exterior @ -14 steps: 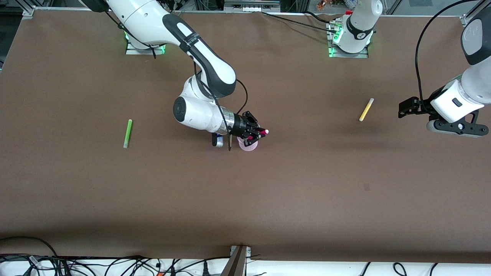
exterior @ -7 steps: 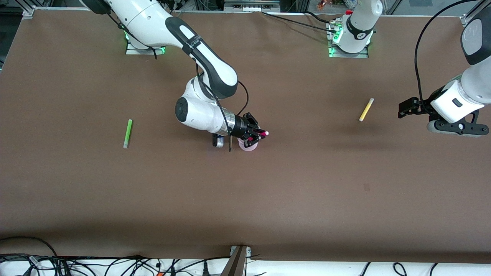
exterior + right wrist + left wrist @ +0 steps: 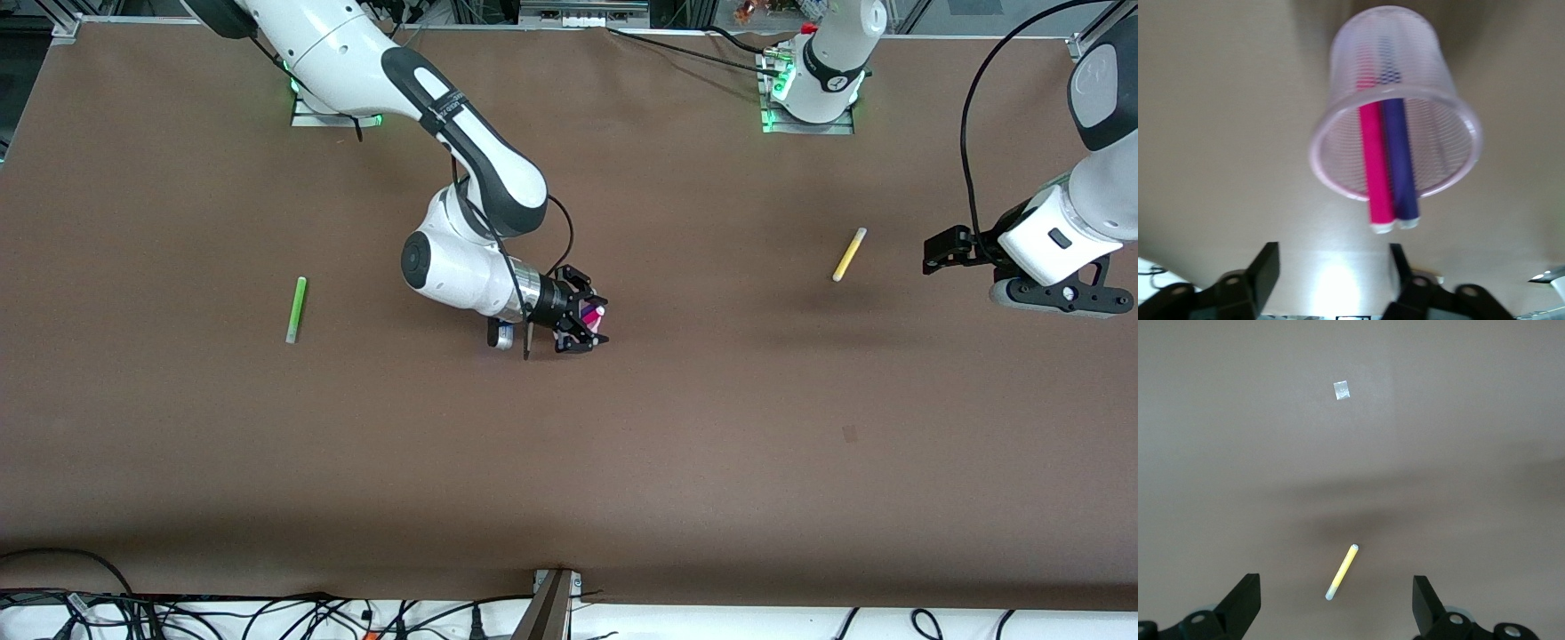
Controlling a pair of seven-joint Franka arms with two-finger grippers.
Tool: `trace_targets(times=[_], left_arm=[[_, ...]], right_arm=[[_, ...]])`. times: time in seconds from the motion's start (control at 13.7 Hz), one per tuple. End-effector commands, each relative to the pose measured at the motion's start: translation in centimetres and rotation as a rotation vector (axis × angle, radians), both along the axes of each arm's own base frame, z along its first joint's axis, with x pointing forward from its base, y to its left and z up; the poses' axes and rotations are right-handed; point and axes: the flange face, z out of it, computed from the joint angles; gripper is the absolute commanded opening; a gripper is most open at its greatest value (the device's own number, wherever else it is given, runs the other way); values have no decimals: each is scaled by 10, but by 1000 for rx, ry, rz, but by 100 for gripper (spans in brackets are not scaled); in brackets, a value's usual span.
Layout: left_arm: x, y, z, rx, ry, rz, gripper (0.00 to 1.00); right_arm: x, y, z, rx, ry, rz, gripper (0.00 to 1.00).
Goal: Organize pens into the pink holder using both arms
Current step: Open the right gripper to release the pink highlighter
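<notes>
Your right tool (image 3: 589, 325), open and empty, hangs over the holder (image 3: 1395, 107) at frame centre, pink pen (image 3: 1375, 167) and purple pen (image 3: 1401, 163) inside. Left tool (image 3: 1335, 613) waits, open. Yellow pen (image 3: 849, 254), green pen (image 3: 296, 308) look light and slick; pinch them mid-barrel.

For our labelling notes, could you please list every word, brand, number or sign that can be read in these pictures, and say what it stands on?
No text can be read.
White right arm: small white lettering on its black band, too small to read.
White left arm: a small dark mark on its base column, not legible.
Magenta pen, dark purple pen, yellow pen, lime green pen and translucent pink mesh holder: no print visible.
</notes>
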Motion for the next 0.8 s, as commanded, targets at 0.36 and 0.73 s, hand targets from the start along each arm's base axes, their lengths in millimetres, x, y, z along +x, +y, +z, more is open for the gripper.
trace_targets(times=[0.36,0.73], left_arm=[[-1,-1,2,-7,-7,14,100],[1,0,1,-7,-13,13,100]], right_arm=[[11,-26,82,-122,-235,174,100],[16,-103,155,-261,-370,582,100]])
